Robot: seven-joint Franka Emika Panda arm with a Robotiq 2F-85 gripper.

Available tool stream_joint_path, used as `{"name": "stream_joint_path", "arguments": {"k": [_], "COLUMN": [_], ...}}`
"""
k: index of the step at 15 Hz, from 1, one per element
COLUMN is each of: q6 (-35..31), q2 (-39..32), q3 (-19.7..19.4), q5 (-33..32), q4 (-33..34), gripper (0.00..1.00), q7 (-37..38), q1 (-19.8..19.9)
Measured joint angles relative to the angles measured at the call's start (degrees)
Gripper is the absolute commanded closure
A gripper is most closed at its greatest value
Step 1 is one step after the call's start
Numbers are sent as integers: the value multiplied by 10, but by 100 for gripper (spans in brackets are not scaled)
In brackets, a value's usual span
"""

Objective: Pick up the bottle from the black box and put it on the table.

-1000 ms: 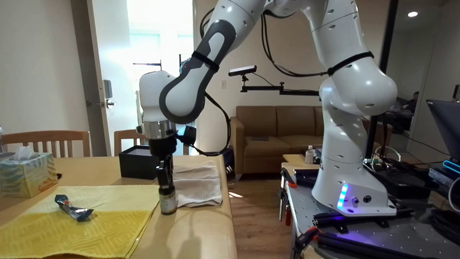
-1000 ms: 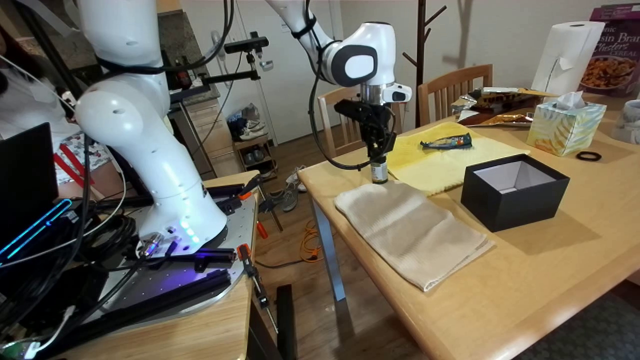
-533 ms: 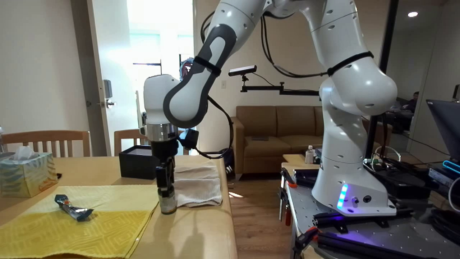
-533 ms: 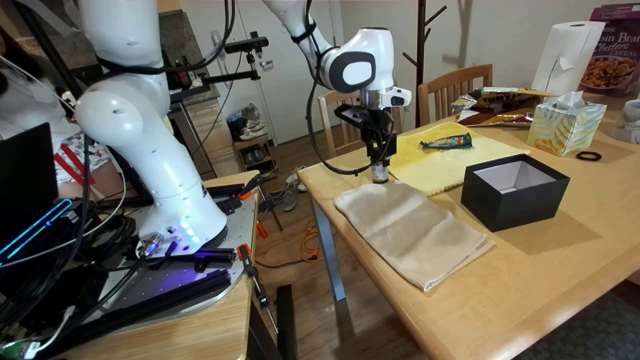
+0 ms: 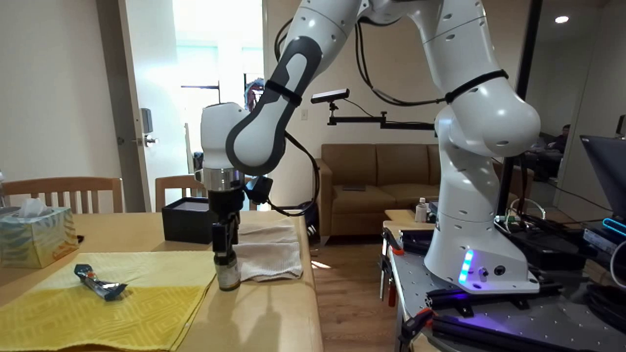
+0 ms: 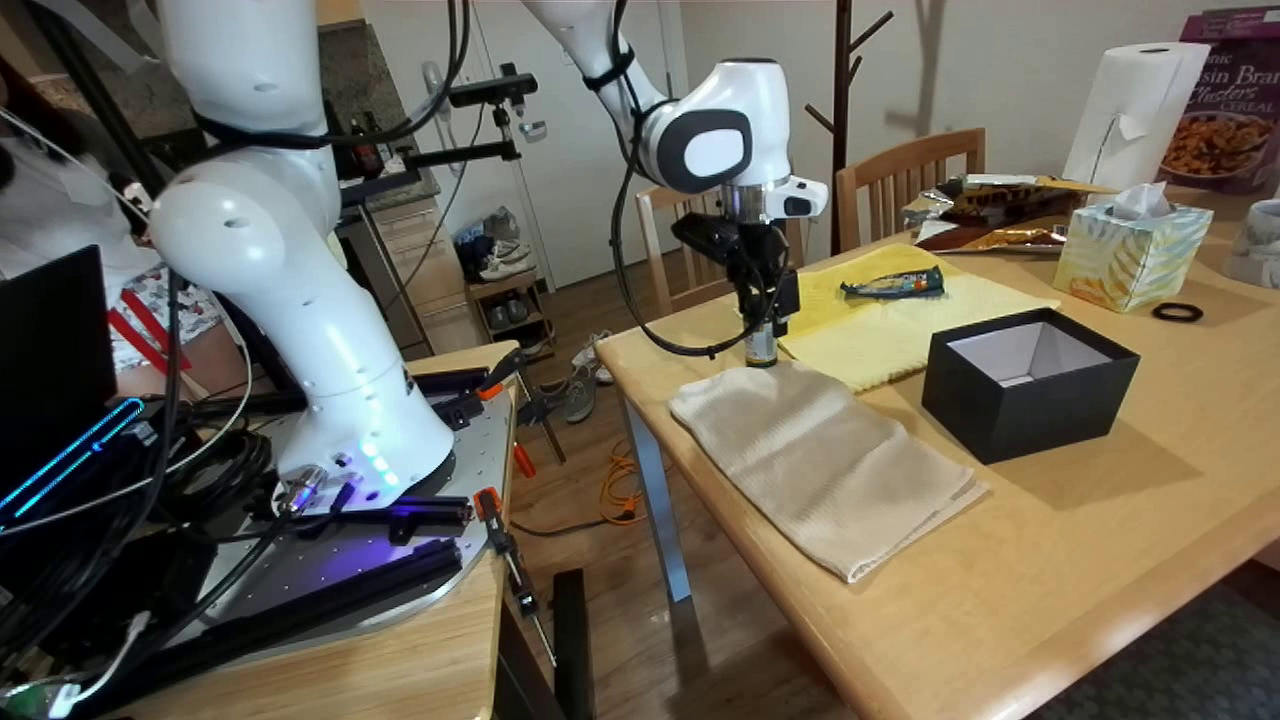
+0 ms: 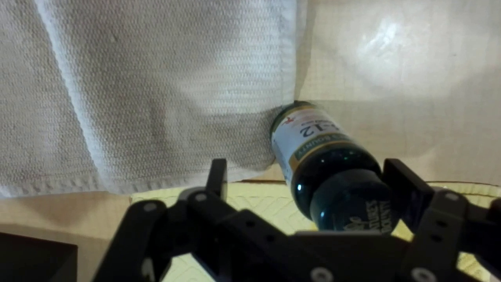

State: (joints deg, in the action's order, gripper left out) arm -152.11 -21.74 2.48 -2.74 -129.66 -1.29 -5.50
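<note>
The bottle stands upright on the bare wood of the bench. It has a dark cap and a white label with gold stripes. The end effector points straight down over it. Its two fingers are spread apart, with the bottle's top between them. In the wrist view, the finger on the right is right by the cap, and I can't tell if they touch. The finger on the left is well away from it. A soft pale cloth lies flat just beside the bottle, and a yellow mat is close by too. A shiny wrapper lies on the mat. The black box sits near the pale cloth, well apart from the bottle, and its top is open. Farther back there is a tissue box, with a black ring just beside it.
</note>
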Motion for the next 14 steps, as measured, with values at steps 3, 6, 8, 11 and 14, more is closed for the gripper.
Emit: {"name": "stream_joint_path", "arguments": {"k": [3,6,8,11,14], "q6": [-17,-20,-20,-20,-20], "q2": [9,19,23,27,30], "q3": [-1,-1,-1,-1,-1], "q5": [-3,-5,-5,-5,-6], "q4": [-12,-20,-21,-22,-23], "gripper": [25,40,54,73,73], "q7": [0,0,0,0,0], "q1": [-1,-2,-2,-2,-2]}}
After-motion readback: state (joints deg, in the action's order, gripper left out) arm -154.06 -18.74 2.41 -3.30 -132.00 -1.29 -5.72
